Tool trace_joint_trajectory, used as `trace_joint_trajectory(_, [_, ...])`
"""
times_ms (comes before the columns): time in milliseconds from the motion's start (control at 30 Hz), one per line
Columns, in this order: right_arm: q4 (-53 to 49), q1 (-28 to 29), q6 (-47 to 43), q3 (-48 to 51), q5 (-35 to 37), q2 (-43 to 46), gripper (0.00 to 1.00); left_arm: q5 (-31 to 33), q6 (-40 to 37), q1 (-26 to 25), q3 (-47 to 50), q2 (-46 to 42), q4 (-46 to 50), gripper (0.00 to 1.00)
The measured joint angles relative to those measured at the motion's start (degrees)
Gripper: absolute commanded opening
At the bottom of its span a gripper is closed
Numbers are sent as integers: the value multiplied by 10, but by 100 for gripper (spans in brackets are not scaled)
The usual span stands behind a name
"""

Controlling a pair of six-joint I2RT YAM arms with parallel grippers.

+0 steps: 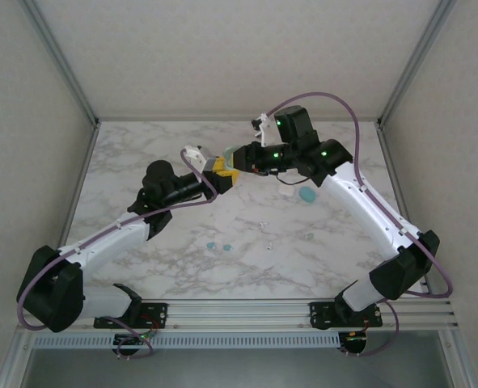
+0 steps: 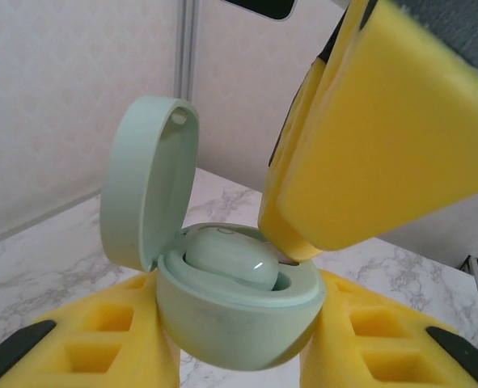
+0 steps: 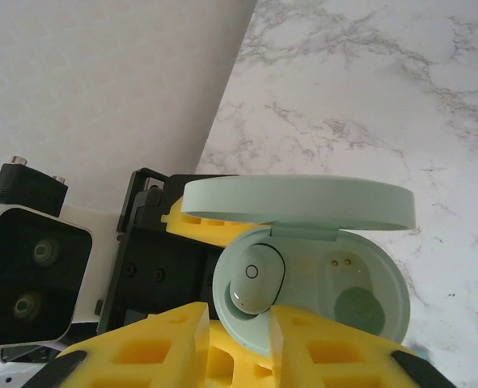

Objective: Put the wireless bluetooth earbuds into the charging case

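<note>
My left gripper [image 2: 239,343] is shut on a pale green charging case [image 2: 230,323], held above the table with its lid [image 2: 145,182] swung open. One pale green earbud [image 3: 255,279] sits in the case's left socket; the right socket [image 3: 360,305] holds nothing. My right gripper [image 3: 237,331] hovers at the case's front rim, jaws a little apart and nothing between them. One of its yellow fingers [image 2: 368,137] touches the rim beside the earbud [image 2: 237,257]. From above, both grippers [image 1: 221,171] [image 1: 243,162] meet at the case [image 1: 235,151] over the far middle of the table.
A teal case [image 1: 306,195] lies on the marble table [image 1: 141,162] under the right arm. Teal earbuds [image 1: 211,245] [image 1: 227,246] [image 1: 309,237] and small whitish pieces [image 1: 263,220] [image 1: 269,242] are scattered in the middle of it. Frame posts stand at the far corners.
</note>
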State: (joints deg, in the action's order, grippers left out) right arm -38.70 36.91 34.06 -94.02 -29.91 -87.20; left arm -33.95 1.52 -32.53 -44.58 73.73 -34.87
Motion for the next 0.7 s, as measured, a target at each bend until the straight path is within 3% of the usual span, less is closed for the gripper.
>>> trace_joint_trajectory(300, [-13,1,-12,-6,23,15,37,9,-2,0,0,1,-2,29])
trace_joint_trajectory(500, [-49,-8,-72,14,147,130,41,17,-2,0,0,-8,-2,29])
trace_joint_trajectory(700, [-116,-150,-92,143,249,199,41,17,-2,0,2,-33,-2,28])
